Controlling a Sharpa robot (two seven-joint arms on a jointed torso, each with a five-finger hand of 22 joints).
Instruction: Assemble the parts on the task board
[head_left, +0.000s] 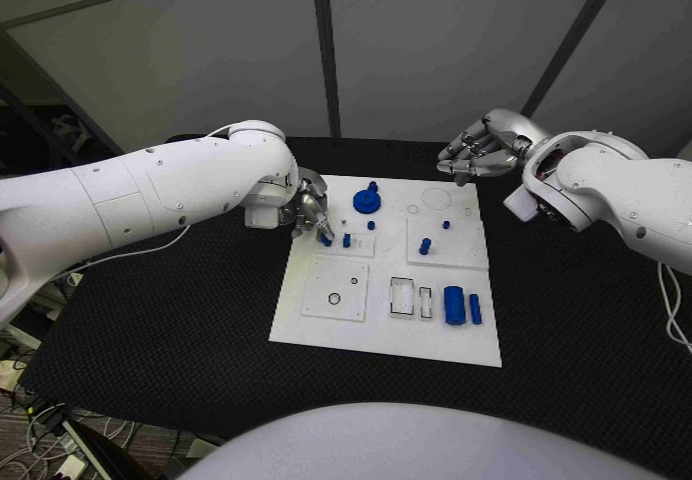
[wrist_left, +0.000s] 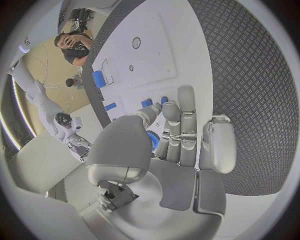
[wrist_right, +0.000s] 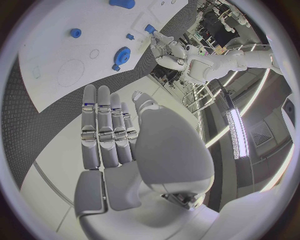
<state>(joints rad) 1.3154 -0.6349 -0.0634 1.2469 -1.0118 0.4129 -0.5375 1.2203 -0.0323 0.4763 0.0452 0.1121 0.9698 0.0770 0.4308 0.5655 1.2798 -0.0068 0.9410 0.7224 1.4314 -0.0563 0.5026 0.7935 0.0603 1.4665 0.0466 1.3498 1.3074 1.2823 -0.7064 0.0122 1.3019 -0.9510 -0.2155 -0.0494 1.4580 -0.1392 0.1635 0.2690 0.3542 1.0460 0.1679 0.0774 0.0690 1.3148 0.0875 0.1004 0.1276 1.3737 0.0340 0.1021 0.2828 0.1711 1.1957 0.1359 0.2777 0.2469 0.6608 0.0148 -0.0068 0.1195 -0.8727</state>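
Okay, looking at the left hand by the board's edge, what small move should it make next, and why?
Probably ease the left hand up with the small blue peg between its fingertips. That hand hovers at the task board's left edge with the peg held, while the right hand waits off the board's far corner, its fingers straight and holding nothing.

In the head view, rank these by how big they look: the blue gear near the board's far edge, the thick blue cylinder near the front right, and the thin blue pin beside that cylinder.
1. Blue gear and thick blue cylinder: too alike to rank.
2. Thin blue pin: clearly smallest, about as long as the cylinder but much narrower.
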